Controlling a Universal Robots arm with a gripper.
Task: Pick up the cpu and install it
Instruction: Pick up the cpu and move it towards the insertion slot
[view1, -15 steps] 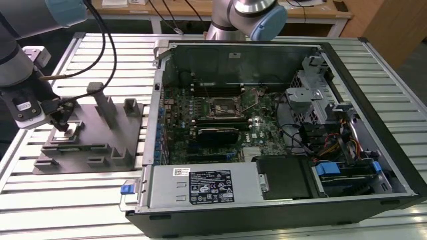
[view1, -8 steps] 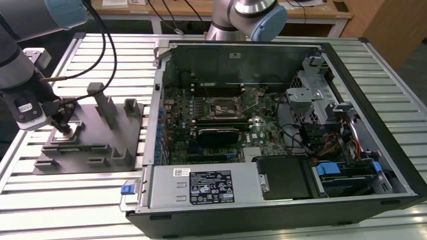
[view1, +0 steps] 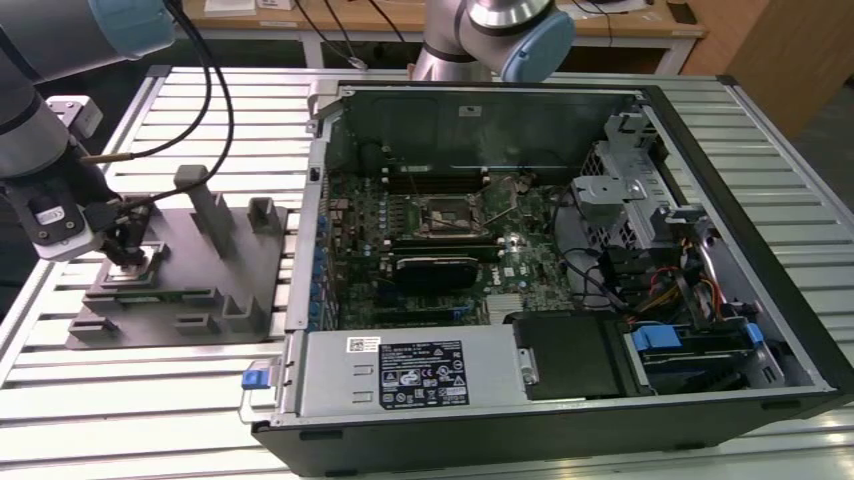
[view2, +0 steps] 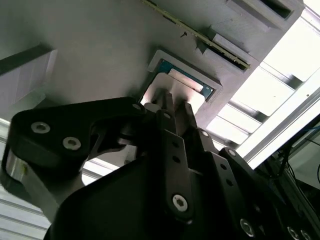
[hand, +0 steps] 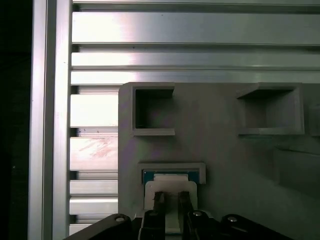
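Cpu (view1: 135, 270) lay flat in a walled recess of the fixture (view1: 200, 300) at the exterior view's left, well apart from the socket (view1: 447, 213) inside the open case (view1: 747, 200). The gripper (view1: 127, 255) pointed straight down onto it, and contact could not be judged from there. The recess probably served to keep the chip square and in a known spot, so that the arm could come straight down to it. In the second wrist view the cpu (view2: 187, 82) sat metal top up, with a strip of blue board showing along one side against the recess wall. That way up suits a part whose underside must meet the socket. The gripper (view2: 176, 105) was right at the pale top, and its fingers (view2: 167, 115) were drawn nearly together with only a slit between them, clasping nothing. They stood over the middle of the lid, not around its edges. In the first wrist view the cpu (hand: 170, 181) had its edges parallel to the recess walls and to the edges of the fixture (hand: 215, 150). Being square, it had no long axis to speak of. Its blue strip faced two empty square pockets (hand: 152, 112) and, beyond them, the slatted table (hand: 175, 35). The fingers (hand: 160, 202) of the gripper (hand: 171, 197) stood side by side over the lid, the slit between them far narrower than the chip.
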